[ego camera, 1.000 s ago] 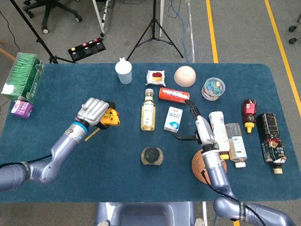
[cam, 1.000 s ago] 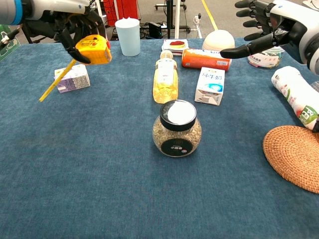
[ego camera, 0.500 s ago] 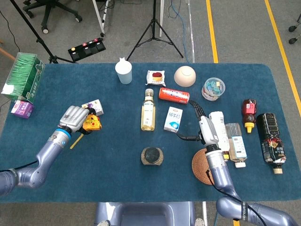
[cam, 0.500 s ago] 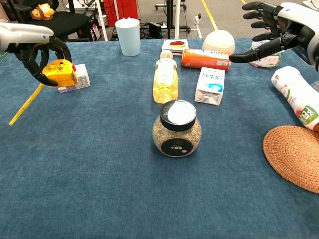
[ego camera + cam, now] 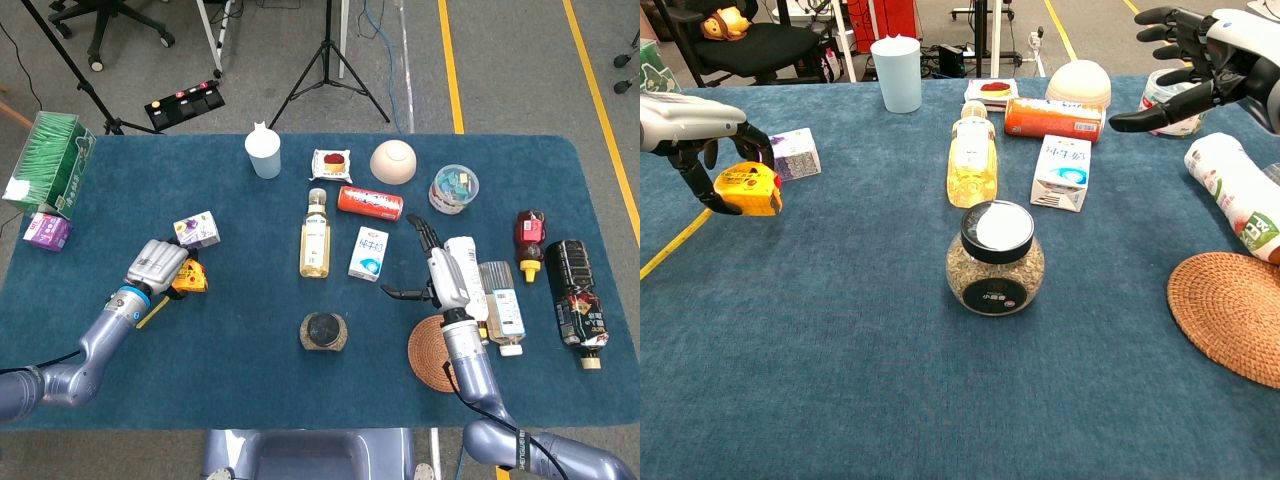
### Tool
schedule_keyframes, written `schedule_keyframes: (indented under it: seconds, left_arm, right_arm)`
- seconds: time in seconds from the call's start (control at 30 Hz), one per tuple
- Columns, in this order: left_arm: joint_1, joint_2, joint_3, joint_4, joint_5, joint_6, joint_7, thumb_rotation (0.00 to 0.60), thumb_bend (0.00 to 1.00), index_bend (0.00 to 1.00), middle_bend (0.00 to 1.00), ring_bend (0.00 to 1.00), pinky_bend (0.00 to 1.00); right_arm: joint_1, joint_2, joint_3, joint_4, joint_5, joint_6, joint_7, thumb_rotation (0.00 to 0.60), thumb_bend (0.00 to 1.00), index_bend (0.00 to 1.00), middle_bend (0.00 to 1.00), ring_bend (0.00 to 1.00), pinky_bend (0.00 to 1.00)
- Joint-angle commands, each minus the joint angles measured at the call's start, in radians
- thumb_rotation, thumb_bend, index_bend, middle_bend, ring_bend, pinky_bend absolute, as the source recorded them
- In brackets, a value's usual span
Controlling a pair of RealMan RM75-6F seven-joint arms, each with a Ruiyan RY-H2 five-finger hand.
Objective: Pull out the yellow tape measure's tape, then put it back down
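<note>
Grey floor with yellow lines (image 5: 449, 70) runs behind the table (image 5: 150, 360), where a tripod (image 5: 327, 70), a black office chair (image 5: 115, 25) and a black pedal box (image 5: 184, 104) stand. A deep blue cloth covers the table from edge to edge.

Near the left edge, the left robot hand (image 5: 158, 267) grips the tape measure (image 5: 188, 278), its fingers curled over the yellow case; in the chest view the case (image 5: 748, 190) seems to sit at or just above the cloth, though contact is hard to judge. A length of yellow tape (image 5: 675, 243) trails from it toward the left edge. A small purple-and-white box (image 5: 197, 230) lies just behind that hand.

The right robot hand (image 5: 435, 270) hangs over the right half of the table, fingers spread, holding nothing. Just beside it lie a white bottle (image 5: 463, 270) on its side and a woven coaster (image 5: 435, 352) toward the near edge.

Along the far edge stand a cup (image 5: 264, 153), a snack pack (image 5: 332, 164), an upturned bowl (image 5: 393, 161) and a clear tub (image 5: 453, 189). Mid-table are an oil bottle (image 5: 315, 234), a red can (image 5: 369, 202) on its side, a blue-and-white carton (image 5: 369, 253) and a black-lidded jar (image 5: 324, 331). A green box (image 5: 50, 160) sits at the far left corner.
</note>
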Motion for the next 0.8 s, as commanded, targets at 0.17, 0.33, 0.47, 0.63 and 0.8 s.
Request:
schedule_keyframes:
  seconds: [0.17,0.33,0.47,0.63,0.8]
  left_arm:
    - [-0.006,0.005,0.010,-0.047,-0.050,0.013,0.085,0.600,0.17,0.30,0.15,0.00,0.23]
    - [-0.006,0.014,0.005,-0.082,-0.073,0.033,0.117,0.600,0.17,0.22,0.10,0.00,0.22]
    - [0.006,0.030,-0.009,-0.119,-0.069,0.066,0.113,0.600,0.16,0.22,0.09,0.00,0.22]
    - [0.061,0.072,-0.042,-0.189,-0.011,0.159,0.038,0.600,0.16,0.22,0.09,0.00,0.22]
    - [0.137,0.111,-0.052,-0.242,0.078,0.276,-0.032,0.600,0.16,0.22,0.09,0.00,0.23]
  right_arm:
    - [-0.004,0.009,0.000,0.001,0.002,0.002,0.007,0.584,0.03,0.02,0.06,0.03,0.10]
    - [-0.008,0.019,-0.002,0.000,-0.005,0.007,0.007,0.584,0.03,0.02,0.06,0.03,0.10]
    - [-0.012,0.032,-0.006,-0.002,-0.015,0.014,0.004,0.583,0.03,0.02,0.06,0.03,0.10]
    - [-0.019,0.058,-0.020,-0.002,-0.035,0.022,-0.019,0.584,0.04,0.03,0.07,0.04,0.12]
    - [-0.033,0.079,-0.041,0.025,-0.053,0.036,-0.043,0.584,0.14,0.10,0.12,0.09,0.13]
